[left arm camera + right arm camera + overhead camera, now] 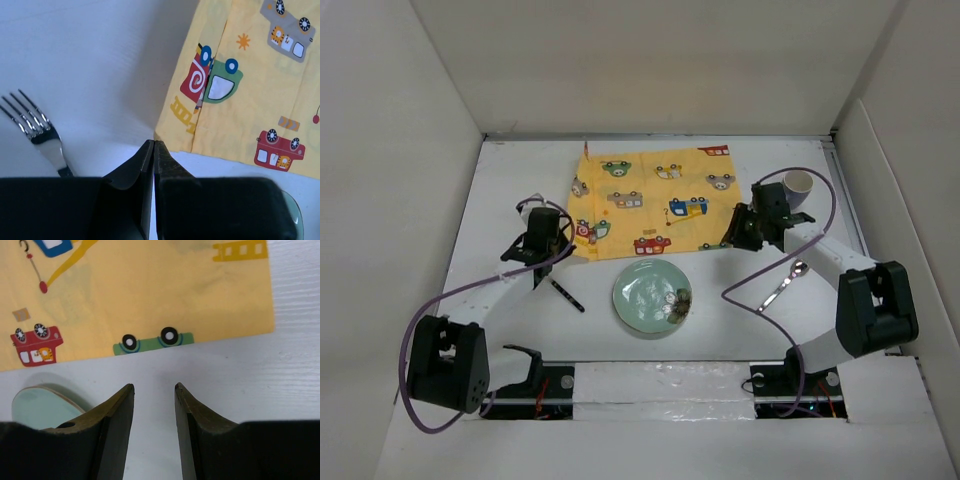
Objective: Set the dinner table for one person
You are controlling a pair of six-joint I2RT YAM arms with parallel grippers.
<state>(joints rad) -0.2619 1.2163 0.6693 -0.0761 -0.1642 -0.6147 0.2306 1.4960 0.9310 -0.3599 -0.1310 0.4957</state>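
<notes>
The white tabletop [515, 185] fills the space between the white wall panels and carries all the things. Closest to its near edge, about in the middle, lies a pale green plate [642, 292] with small dark marks on its right part. Left of the plate lies a fork [35, 127], and toward the right edge lies a spoon [782, 287]. The left claw [153, 146] has its jaws together, with the tips just at the near left corner of the yellow car-print placemat [650, 200]; I cannot tell if any cloth is pinched. The right claw [154, 386] has its jaws apart and empty, over bare tabletop just beside the placemat's near edge. Near the far right corner stands a white cup [801, 185]
</notes>
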